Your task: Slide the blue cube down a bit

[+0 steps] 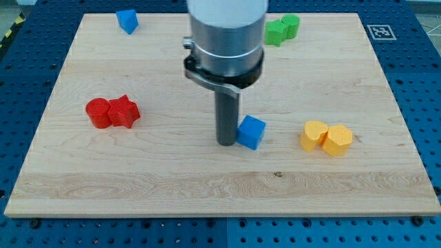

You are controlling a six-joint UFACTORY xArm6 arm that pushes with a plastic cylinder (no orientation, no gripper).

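Note:
The blue cube (251, 131) sits on the wooden board (172, 172), a little right of the middle. My tip (227, 142) is down on the board right at the cube's left side, touching or nearly touching it. The rod hangs from a grey cylinder that hides part of the board's top middle.
A second blue block (127, 21) lies at the top left. Two green blocks (282, 29) sit together at the top right. A red cylinder (98, 113) and red star-shaped block (125, 111) touch at the left. Two yellow blocks (326, 138) sit right of the cube.

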